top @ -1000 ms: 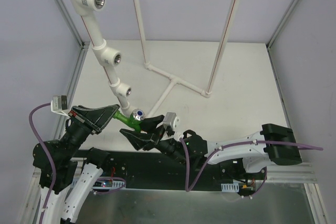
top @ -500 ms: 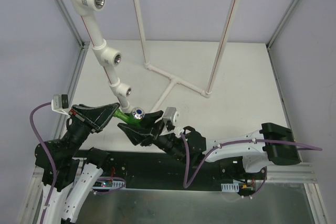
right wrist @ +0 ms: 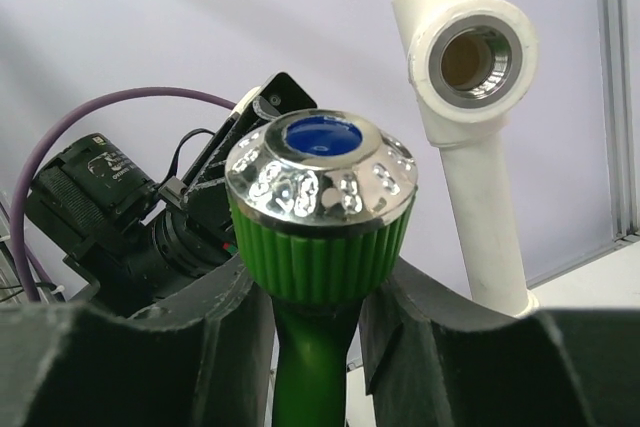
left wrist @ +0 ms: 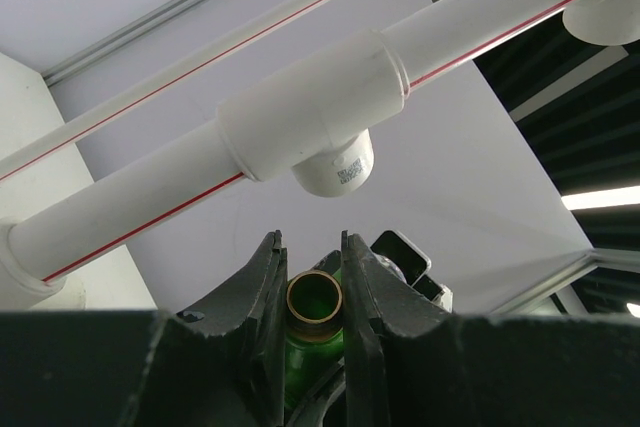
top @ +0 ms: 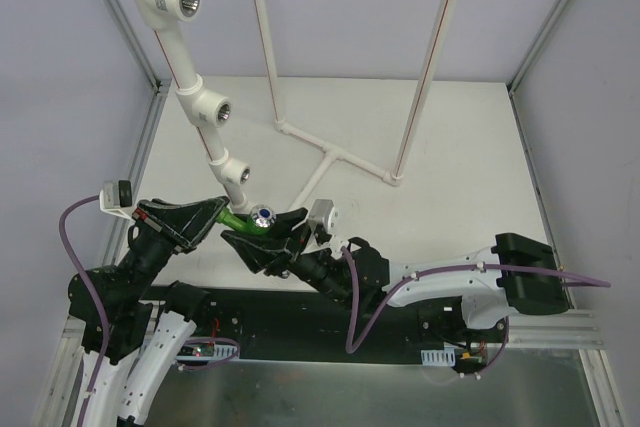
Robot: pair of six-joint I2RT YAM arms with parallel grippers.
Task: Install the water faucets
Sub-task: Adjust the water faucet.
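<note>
**A:** Any writing on the green faucet (right wrist: 320, 237)?

**B:** Nothing I can read. The shiny silver cap has raised marks around its rim, too warped by reflections to make out. A plain blue disc sits in its centre. Under the cap is a green plastic collar with fine vertical ribs, then a smooth green stem running down to 6 o'clock.

**A:** And the other end?

**B:** In the left wrist view it ends in a brass-coloured ring, open and round, facing the camera. Above it in that view is the outlet of a white tee fitting (left wrist: 310, 117) and there is a clear gap between them. That outlet carries a small grey printed label (left wrist: 345, 175), too fine to read.

**A:** Where is it overall?

**B:** From above it is at the desk's (top: 450, 147) 7 o'clock corner, between the two arms. Its long axis runs roughly from 9 to 3 o'clock, with the cap at the 3 o'clock end. The lowest tee of the leaning white pipe (top: 172, 52) is at its 11 o'clock. The pipe is smooth and has a thin red line along it.

**A:** The pincers?

**B:** The left pincer (left wrist: 312, 277) pinches the faucet, one black finger against each side of the brass-ringed end. The right pincer (right wrist: 315, 292) flanks the stem just under the ribbed collar. I cannot tell whether it presses the stem or only brackets it.
</note>
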